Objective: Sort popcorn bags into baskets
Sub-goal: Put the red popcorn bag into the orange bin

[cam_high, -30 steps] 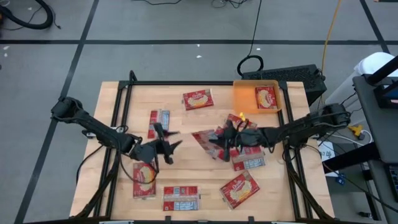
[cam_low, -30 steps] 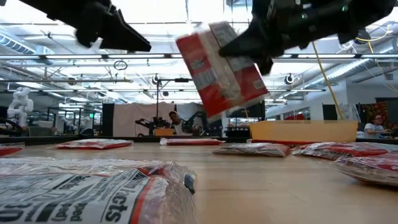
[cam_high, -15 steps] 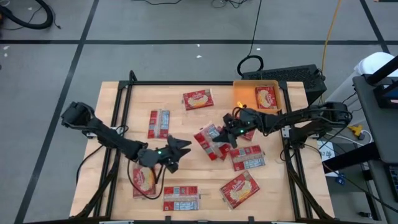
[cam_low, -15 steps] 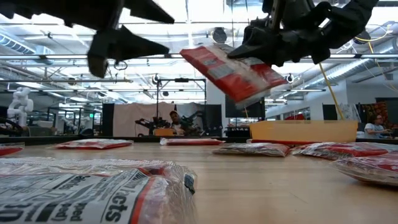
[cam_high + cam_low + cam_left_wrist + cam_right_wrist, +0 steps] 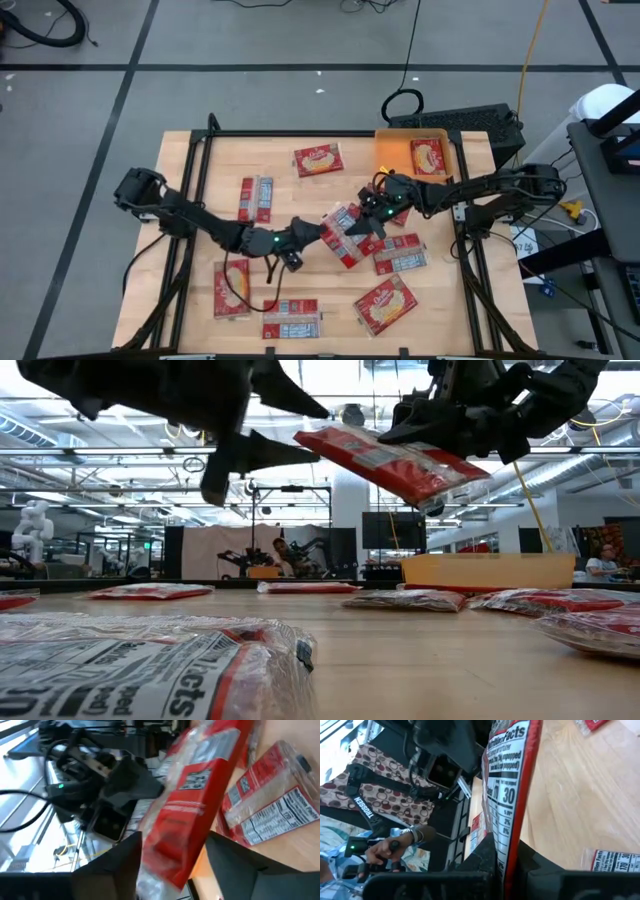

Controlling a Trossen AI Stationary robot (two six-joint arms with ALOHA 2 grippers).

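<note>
A red popcorn bag (image 5: 345,233) hangs in the air over the middle of the table, with my right gripper (image 5: 376,214) shut on it. My left gripper (image 5: 318,232) is open. Its two fingers stand above and below the bag's left end (image 5: 312,440), and I cannot tell whether they touch it. Several other popcorn bags lie flat on the table, such as one at the far side (image 5: 318,160) and one at the near right (image 5: 385,303). The orange basket (image 5: 395,150) stands at the far right corner with one bag (image 5: 428,157) lying flat in it. My right gripper pinches the bag's right-hand edge (image 5: 506,847) between its two fingers (image 5: 485,857), coming nearly level from the table's right. The bag is lifted clear of the table and lies slanted, its left end higher than its right end (image 5: 440,485).
A bag (image 5: 400,253) lies on the table just near-side of the held one. Others lie at the left (image 5: 256,198) and near left (image 5: 232,288), and one at the near edge (image 5: 291,318). A black frame (image 5: 300,133) rims the table. A person's hand (image 5: 395,845) shows beyond the table.
My left gripper has moved toward the table's right, up to the held bag, and rolled about its own axis. My right gripper has turned, and the bag has swung from hanging nearly upright to lying slanted, almost flat, still clear of the table.
</note>
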